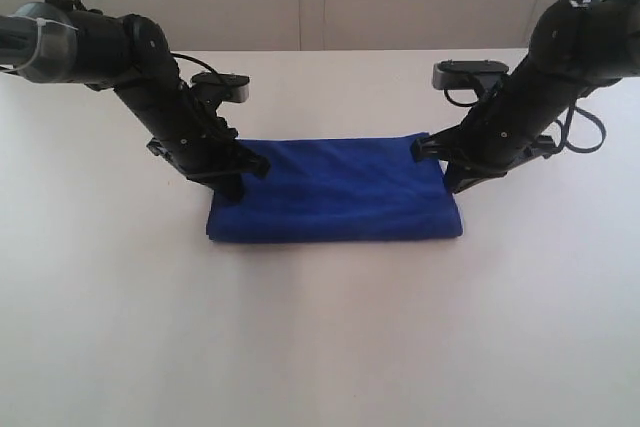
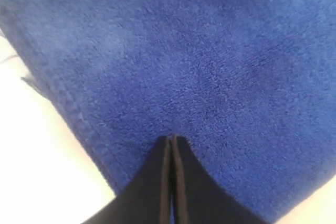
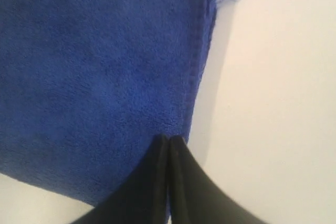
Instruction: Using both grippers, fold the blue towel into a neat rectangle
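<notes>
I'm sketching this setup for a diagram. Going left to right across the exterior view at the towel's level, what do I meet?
In order: left tool → blue towel → right tool, with one tool at each end of the towel.

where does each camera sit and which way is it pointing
Exterior view: off the arms and raised, angled down across the table at the blue towel; both arms show, with the left gripper and the right gripper at the towel's two ends.
Left wrist view: on the left arm, looking along its shut gripper onto the towel near a hemmed edge.
Right wrist view: on the right arm, likewise, with bare table beside the hem.
Shared: the towel and table appear in all three.
</notes>
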Robot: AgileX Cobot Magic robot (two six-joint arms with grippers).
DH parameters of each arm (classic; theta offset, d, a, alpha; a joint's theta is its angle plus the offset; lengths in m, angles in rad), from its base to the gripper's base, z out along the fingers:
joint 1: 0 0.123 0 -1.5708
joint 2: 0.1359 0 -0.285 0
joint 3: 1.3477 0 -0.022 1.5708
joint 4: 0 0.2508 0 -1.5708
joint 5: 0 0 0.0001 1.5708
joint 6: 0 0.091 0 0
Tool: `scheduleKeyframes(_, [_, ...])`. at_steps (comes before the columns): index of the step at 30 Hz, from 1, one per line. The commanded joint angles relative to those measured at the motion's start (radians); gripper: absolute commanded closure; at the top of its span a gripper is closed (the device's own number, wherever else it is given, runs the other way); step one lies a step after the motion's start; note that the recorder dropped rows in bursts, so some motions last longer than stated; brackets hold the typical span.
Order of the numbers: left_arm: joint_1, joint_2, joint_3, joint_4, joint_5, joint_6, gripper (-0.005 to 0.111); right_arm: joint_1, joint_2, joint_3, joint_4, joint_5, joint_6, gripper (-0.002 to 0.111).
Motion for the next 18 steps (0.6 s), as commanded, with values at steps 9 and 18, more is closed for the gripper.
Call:
scheduleKeyframes(9, [0.009, -0.127, 0.001, 0.053, 0.041, -0.03, 0.107, -0.012, -0.064, 0.006, -0.005, 0.001, 0.002, 0.108])
scheduleKeyframes(18, [0.123, -0.153, 0.001, 0.133, 0.201, -0.194, 0.107, -0.012, -0.064, 0.008, -0.02, -0.008, 0.002, 0.108])
